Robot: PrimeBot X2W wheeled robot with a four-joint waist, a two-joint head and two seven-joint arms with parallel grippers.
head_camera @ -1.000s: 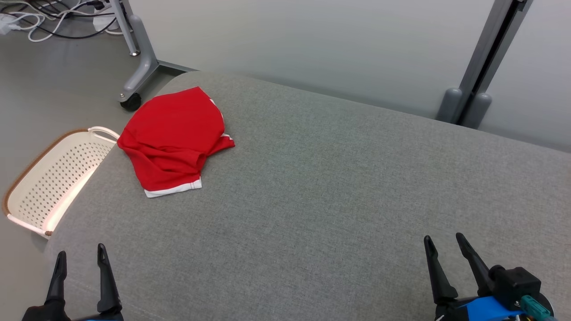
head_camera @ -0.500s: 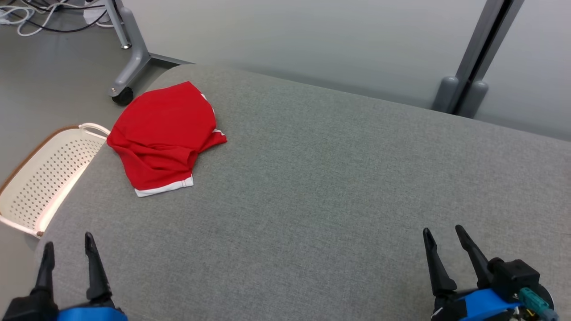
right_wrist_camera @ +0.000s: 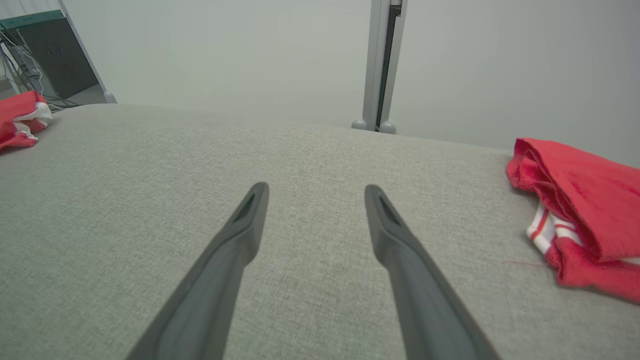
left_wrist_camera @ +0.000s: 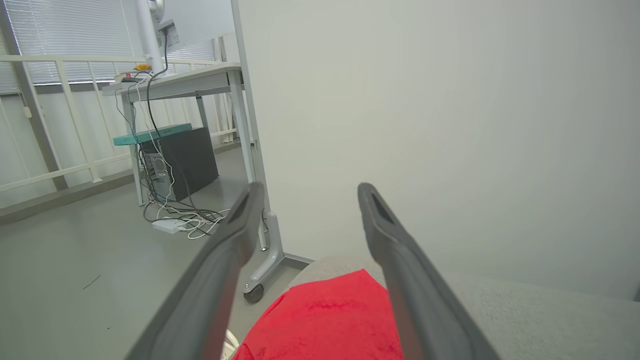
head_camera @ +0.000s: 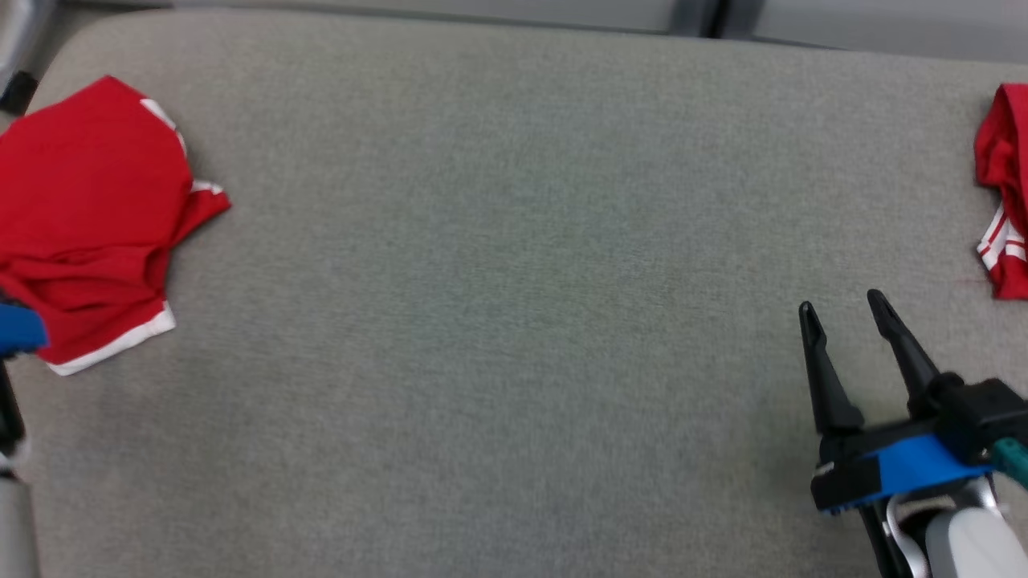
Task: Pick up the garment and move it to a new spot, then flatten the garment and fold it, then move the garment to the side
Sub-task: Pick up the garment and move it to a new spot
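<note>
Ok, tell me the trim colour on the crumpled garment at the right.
White, red-striped, on the crumpled red cloth garment; clearest in the right wrist view.

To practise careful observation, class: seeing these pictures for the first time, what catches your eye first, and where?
Bright red against the grey table top: one red garment with a white hem at the far left, a crumpled red garment at the right edge. The right end effector, open and empty, is at lower right.
</note>
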